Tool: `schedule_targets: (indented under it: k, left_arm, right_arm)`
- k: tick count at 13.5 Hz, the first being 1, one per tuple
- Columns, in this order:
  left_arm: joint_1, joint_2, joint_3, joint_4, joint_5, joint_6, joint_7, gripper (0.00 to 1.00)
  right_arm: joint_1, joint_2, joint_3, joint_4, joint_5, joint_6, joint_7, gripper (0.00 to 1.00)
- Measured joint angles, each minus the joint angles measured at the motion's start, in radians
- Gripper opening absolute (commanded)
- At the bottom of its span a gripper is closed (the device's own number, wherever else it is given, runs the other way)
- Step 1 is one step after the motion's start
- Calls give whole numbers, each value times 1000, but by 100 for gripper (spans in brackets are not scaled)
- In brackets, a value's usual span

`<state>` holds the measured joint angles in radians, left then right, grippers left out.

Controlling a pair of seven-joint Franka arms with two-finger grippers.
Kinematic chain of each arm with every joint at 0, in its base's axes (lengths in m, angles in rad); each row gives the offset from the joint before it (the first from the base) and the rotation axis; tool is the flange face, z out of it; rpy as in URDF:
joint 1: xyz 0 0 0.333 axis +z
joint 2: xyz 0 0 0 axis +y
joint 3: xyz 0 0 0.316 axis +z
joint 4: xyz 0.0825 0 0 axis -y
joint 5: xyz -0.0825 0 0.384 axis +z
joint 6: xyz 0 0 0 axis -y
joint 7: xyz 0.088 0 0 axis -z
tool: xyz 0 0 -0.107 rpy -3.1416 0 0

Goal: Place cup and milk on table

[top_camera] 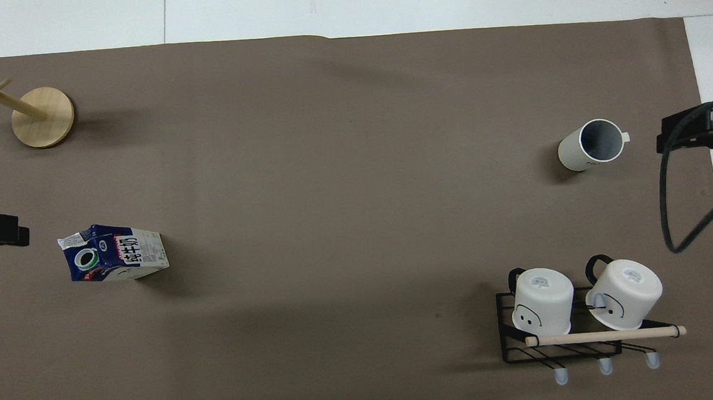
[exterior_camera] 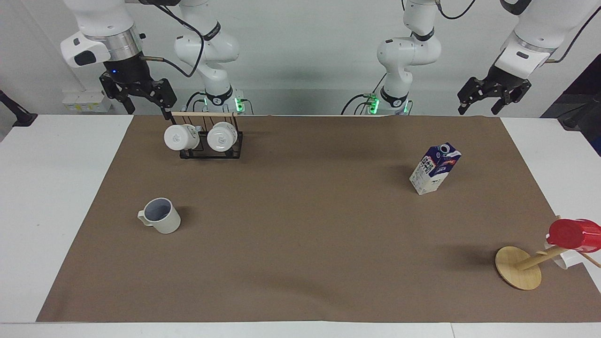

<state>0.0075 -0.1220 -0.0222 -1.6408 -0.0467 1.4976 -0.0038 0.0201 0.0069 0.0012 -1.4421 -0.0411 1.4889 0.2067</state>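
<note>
The cream-white cup stands upright on the brown sheet of the table, toward the right arm's end; it also shows in the overhead view. The milk carton stands upright on the sheet toward the left arm's end, and shows in the overhead view too. My right gripper hangs open and empty in the air over the right arm's end of the table, near the cup. My left gripper hangs open and empty over the left arm's end of the table, well clear of the milk.
A black wire rack with a wooden bar holds two white mugs near the right arm's base. A wooden mug tree with a red cup and a white mug stands at the left arm's end, farther from the robots than the milk.
</note>
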Motion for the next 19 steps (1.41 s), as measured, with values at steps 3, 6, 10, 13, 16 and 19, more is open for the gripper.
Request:
schedule_targets:
  k: [3,6,10,13,16,19]
  left_arm:
    - [0,0,0,0,0,-5,0,100]
    - [0,0,0,0,0,-23,0,100]
    - [-1,0,0,2,0,-24,0,100]
    - [-1,-3,-2,11,0,-25,0,100]
    - [-1,-9,4,13,0,-28,0,100]
    - [-1,-9,6,13,0,-29,0,100]
  right_arm:
    - [0,0,0,0,0,0,0,100]
    - [0,0,0,0,0,0,0,100]
    - [0,0,0,0,0,0,0,100]
    - [0,0,0,0,0,0,0,100]
    - [0,0,0,0,0,0,0,100]
    - [0,0,-1,0,0,0,0,100]
